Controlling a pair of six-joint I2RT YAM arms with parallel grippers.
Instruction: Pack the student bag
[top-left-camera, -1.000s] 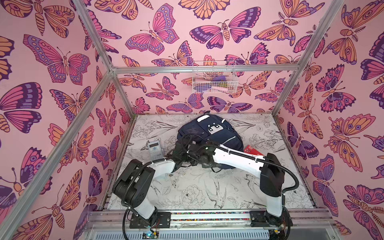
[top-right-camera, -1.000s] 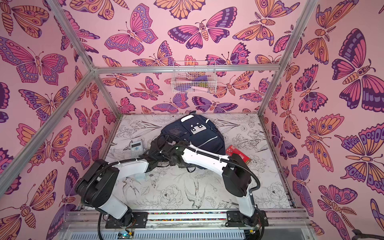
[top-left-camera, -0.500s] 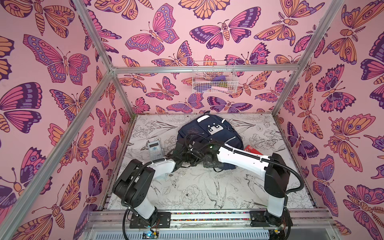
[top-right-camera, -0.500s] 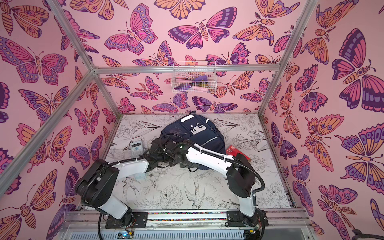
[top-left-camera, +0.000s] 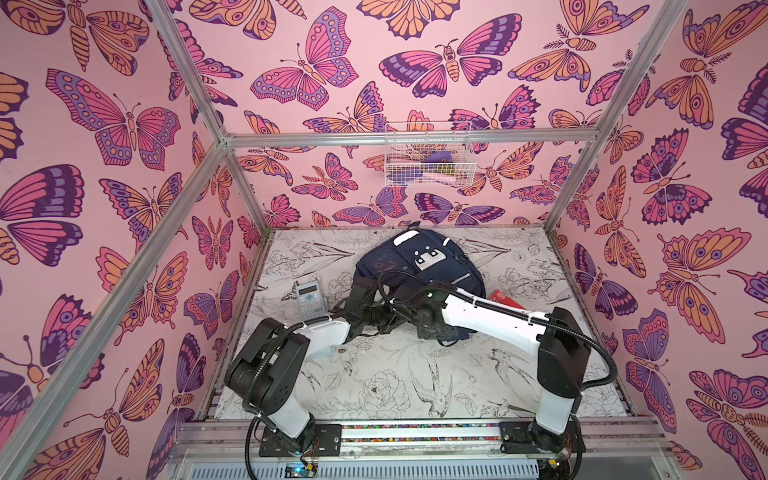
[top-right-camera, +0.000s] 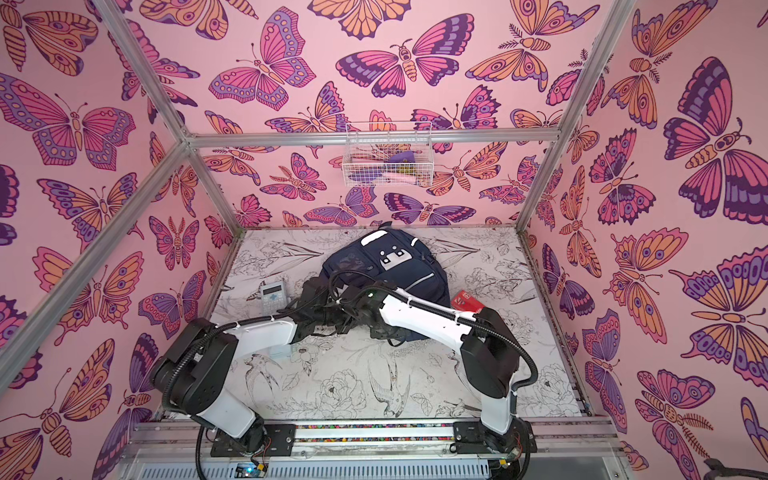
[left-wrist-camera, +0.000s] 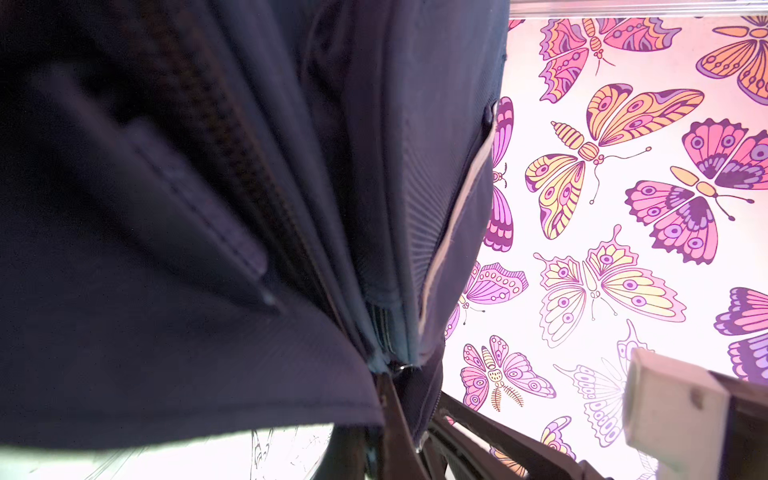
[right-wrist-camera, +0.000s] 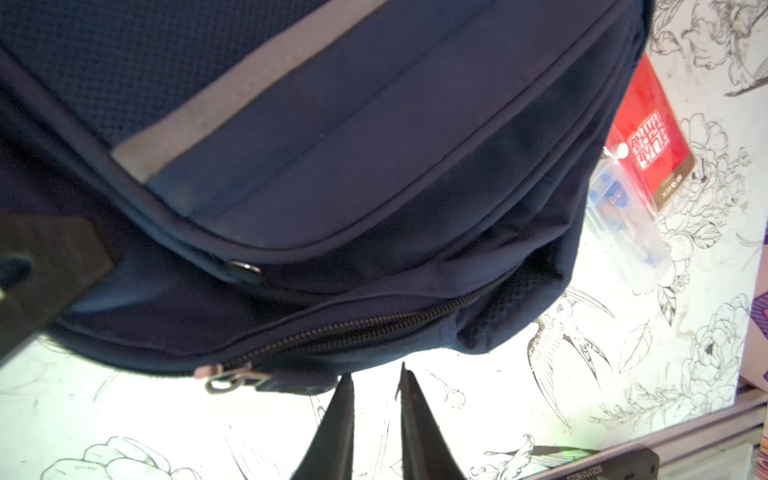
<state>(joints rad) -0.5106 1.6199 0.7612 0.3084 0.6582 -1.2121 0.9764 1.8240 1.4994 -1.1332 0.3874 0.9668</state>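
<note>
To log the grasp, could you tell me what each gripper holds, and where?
The left gripper pinches the student bag at the fabric by a zip's end. The right gripper is slightly open, beside the zip pull, holding nothing.

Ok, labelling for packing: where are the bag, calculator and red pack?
bag (top-left-camera: 424, 257), in a top view, white patch
calculator (top-left-camera: 310, 300), in a top view, keypad
red pack (right-wrist-camera: 648, 135), right wrist view, printed face
</note>
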